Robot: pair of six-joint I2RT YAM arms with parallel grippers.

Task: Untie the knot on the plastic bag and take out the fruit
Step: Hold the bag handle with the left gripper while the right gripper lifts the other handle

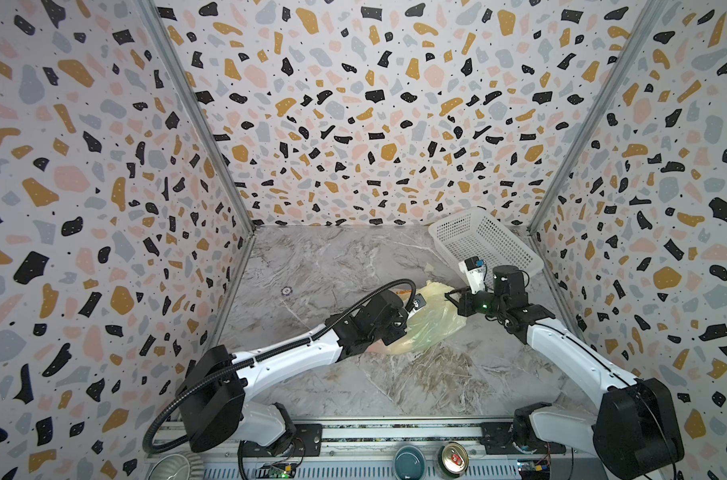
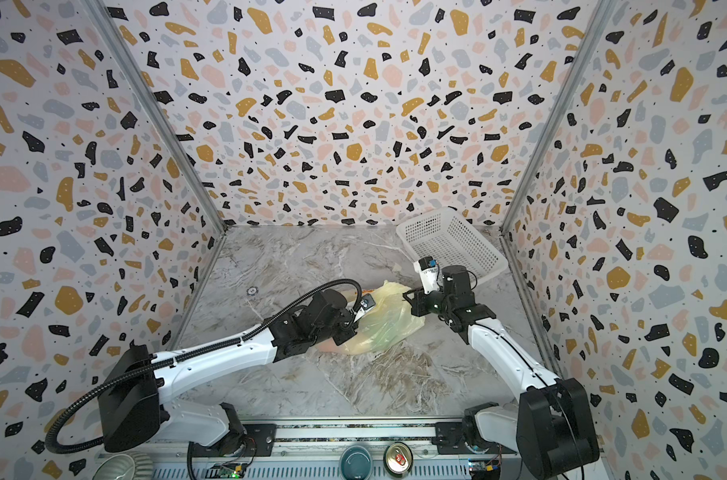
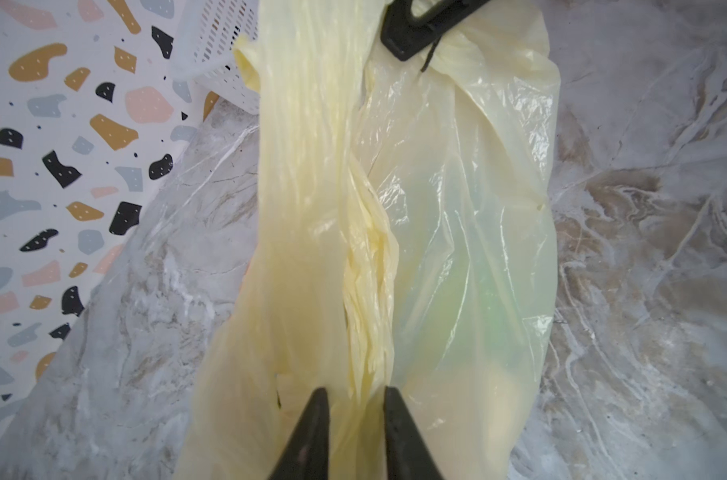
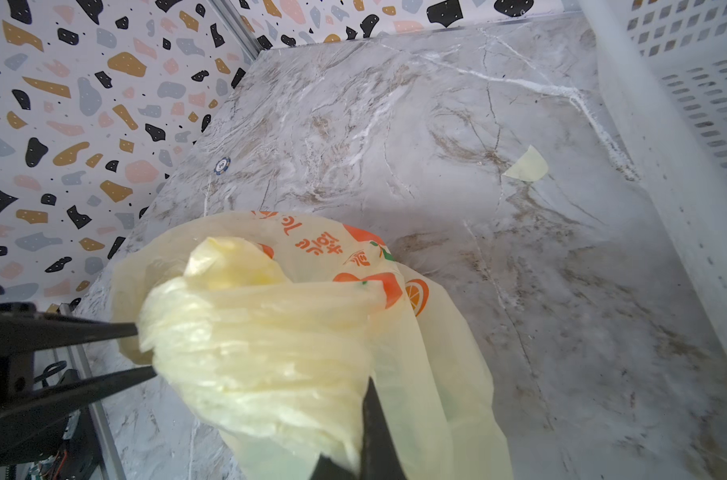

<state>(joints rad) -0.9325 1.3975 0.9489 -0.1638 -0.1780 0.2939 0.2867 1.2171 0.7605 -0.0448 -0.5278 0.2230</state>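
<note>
The pale-yellow plastic bag (image 1: 436, 320) lies on the marble table (image 1: 332, 257) between both arms. My left gripper (image 3: 355, 397) is shut on a twisted strand of its plastic. My right gripper (image 1: 451, 296) is shut on a thick bunch of the bag's far end, and plastic mostly hides one of its fingers (image 4: 374, 415). A broad band of plastic (image 4: 262, 353) stretches between the two grips. Above it sits a twisted lump (image 4: 228, 266); I cannot tell whether this is the knot. Fruit shows only as green and peach blurs through the bag wall. An orange print (image 4: 378, 286) faces the right wrist.
A white perforated basket (image 1: 486, 245) stands tilted at the back right, close behind the right wrist. On the table lie a small chip (image 1: 287, 291) and a torn yellow scrap (image 4: 526, 165). A teal bowl (image 1: 409, 461) and a can (image 1: 454, 457) sit on the front rail.
</note>
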